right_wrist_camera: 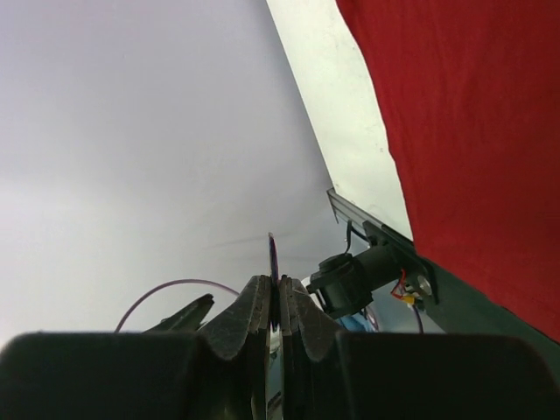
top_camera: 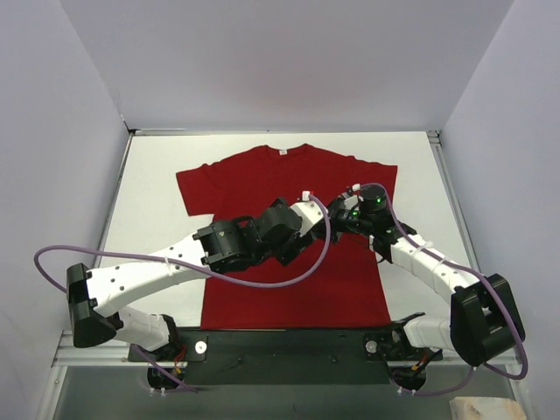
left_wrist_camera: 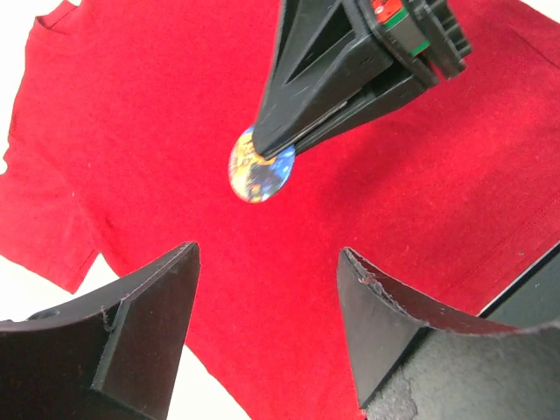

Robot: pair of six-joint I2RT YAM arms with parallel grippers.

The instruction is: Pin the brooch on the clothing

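The dark red T-shirt lay spread flat on the white table, its round neck and small white label at the far side and its hem toward the arms' bases. Both arms reached in over the middle of it, meeting a little right of centre, about chest height on the garment.

The right gripper came in from the right with its two black fingers pressed together on the brooch, pinching it by the upper edge. From the left wrist camera I could see the badge's round face, blue and orange with a touch of yellow, hanging below the fingertips with red cloth behind it on every side. From the right wrist camera it showed only edge-on, a thin sliver standing up out of the clamped fingers. I could not tell whether the badge touched the fabric or hung just above it, and from overhead it was hidden among the arms.

The left gripper sat just near of the brooch, pointed at it, its fingers spread wide apart with nothing between them but the view of the shirt. They were clear of both the badge and the right gripper.

A purple cable looped out from the left arm across the near left of the table.
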